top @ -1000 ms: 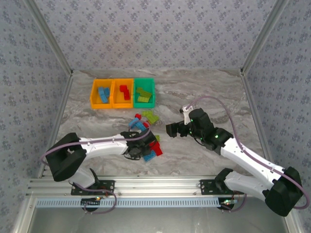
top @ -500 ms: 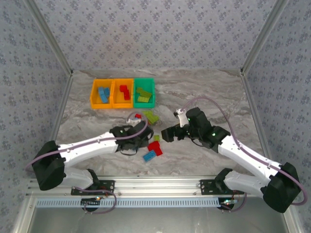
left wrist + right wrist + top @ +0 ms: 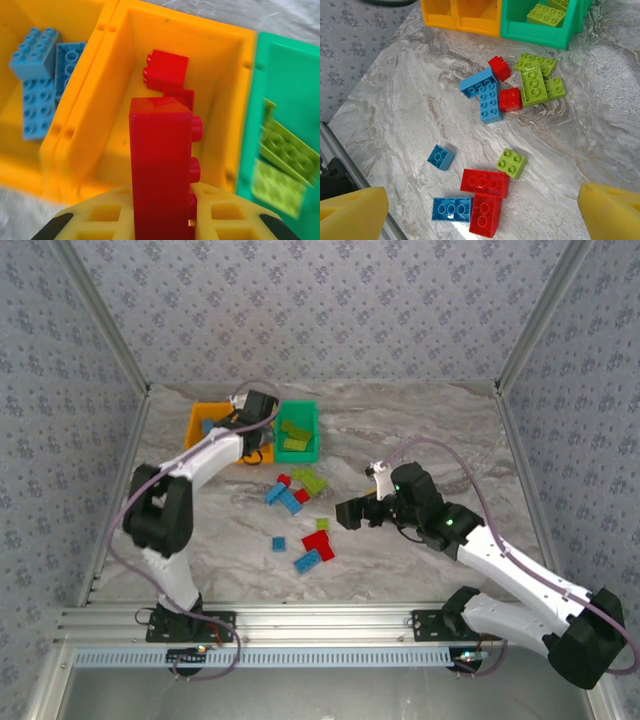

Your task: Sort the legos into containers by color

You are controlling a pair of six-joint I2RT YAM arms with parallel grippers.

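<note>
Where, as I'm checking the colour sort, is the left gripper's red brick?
In the left wrist view, the red brick is clamped in the left gripper over the middle orange-yellow bin.

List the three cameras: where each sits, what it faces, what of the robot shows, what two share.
Top external: above and behind the bases, looking down on the table; left arm and right arm show.
Left wrist: on the left arm, looking into the middle bin; left end effector shut on a red brick.
Right wrist: on the right arm, facing loose bricks; right end effector open.
Both wrist views share the green bin.
</note>
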